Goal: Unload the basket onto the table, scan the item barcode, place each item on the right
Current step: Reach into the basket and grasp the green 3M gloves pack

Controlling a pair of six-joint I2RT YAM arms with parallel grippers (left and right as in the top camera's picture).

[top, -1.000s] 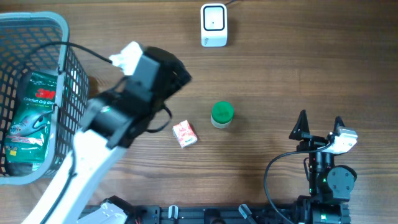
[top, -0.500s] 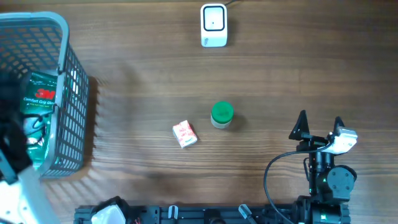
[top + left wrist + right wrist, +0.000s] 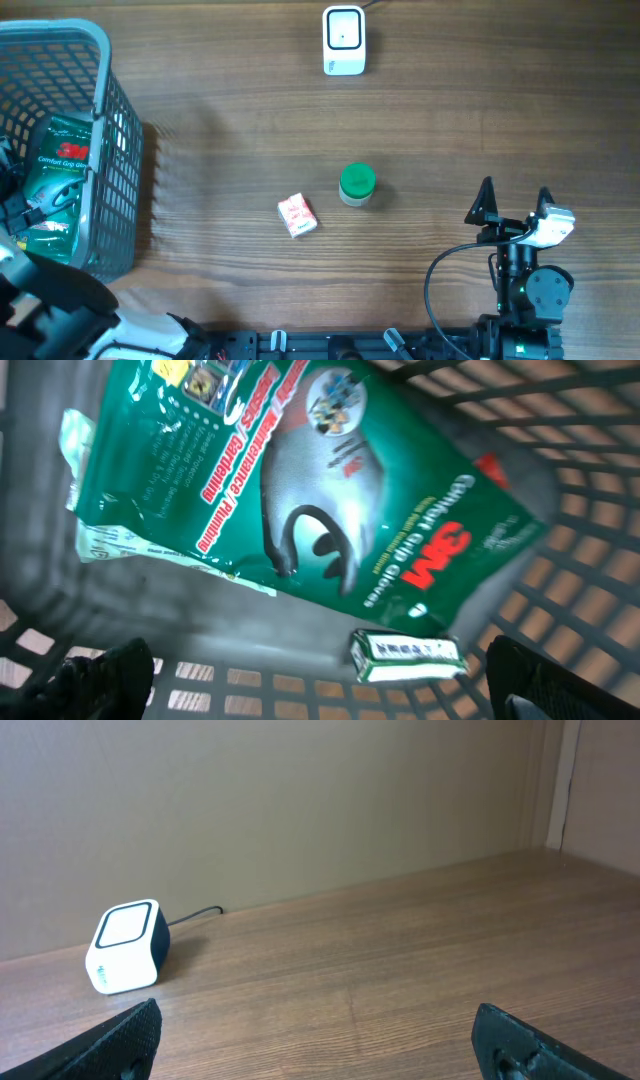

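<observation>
Obs., left to right.

- Basket at 9 o'clock on the bench. The left arm reaches into it from 7 o'clock.
- Left jaws: spread wide, nothing between them. In the wrist view the two tips sit at the lower corners.
- In the basket lies a green glove packet, flat and askew. A small green-and-white box touches its edge at 5 o'clock. I take the packet to be the item, though I cannot be certain. No barcode can be made out on it.
- Mid-bench: red carton, with a green-lidded jar just beside it at 2 o'clock.
- Scanner at 12 o'clock, well apart from the basket.
- Right arm at 5 o'clock. Right jaws: released, empty, pointing to the right of the scanner.

Judgement on the step in hand, picking from the basket:
- Descend with the jaws straddling one packet edge, not its flat face. The film looks slippery and limp.
- Keep clear of the mesh wall and the small box, so that only one thing lifts.
- Grip near a corner, leaving the printed faces unobstructed for the scanner window.
- Lift straight up before heading toward 12 o'clock.
</observation>
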